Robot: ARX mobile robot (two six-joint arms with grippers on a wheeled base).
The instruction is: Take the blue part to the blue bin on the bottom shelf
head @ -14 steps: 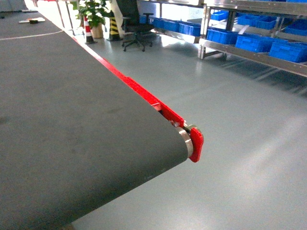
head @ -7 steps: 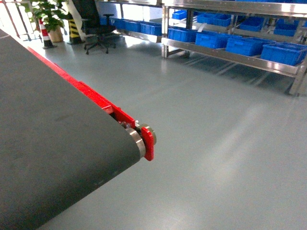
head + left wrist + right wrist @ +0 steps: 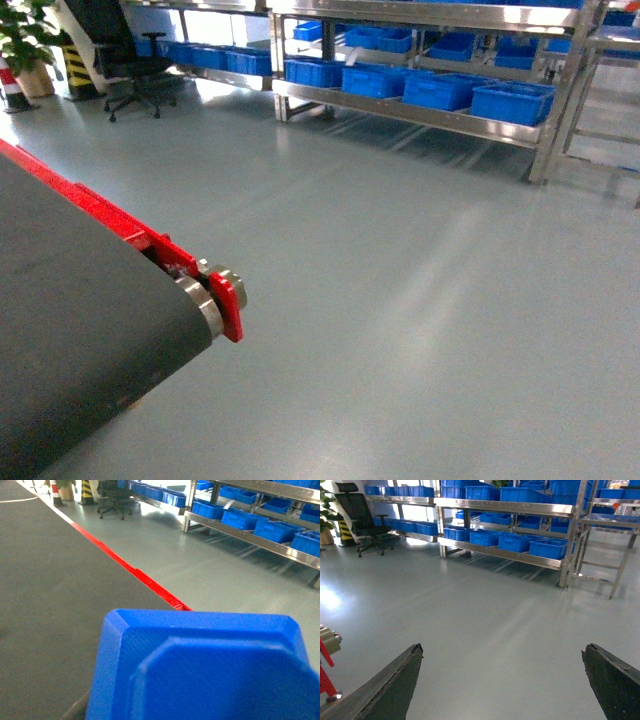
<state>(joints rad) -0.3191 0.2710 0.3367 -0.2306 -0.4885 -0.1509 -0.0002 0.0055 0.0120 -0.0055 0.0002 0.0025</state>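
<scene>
The blue part (image 3: 210, 665), a large blue plastic piece with a raised rim, fills the bottom of the left wrist view and hangs over the dark belt's edge. It hides my left gripper's tips; only a sliver of one dark finger (image 3: 75, 711) shows at its lower left, so the grip looks shut on the part. My right gripper (image 3: 502, 652) is open over bare floor, nothing between its fingers. Blue bins (image 3: 440, 92) stand in a row on the bottom shelf of the steel rack (image 3: 400, 15), far across the floor. Neither gripper shows in the head view.
A dark conveyor belt (image 3: 80, 330) with a red side rail and end cap (image 3: 228, 300) takes up the lower left. Grey floor (image 3: 420, 280) stretches to the rack. An office chair (image 3: 125, 50) and a potted plant (image 3: 25, 40) stand far left. A steel frame (image 3: 602, 555) stands right of the rack.
The head view has swung to the right: the belt has slid towards the left edge, and the rack with its blue bins has come into the middle of the view.
</scene>
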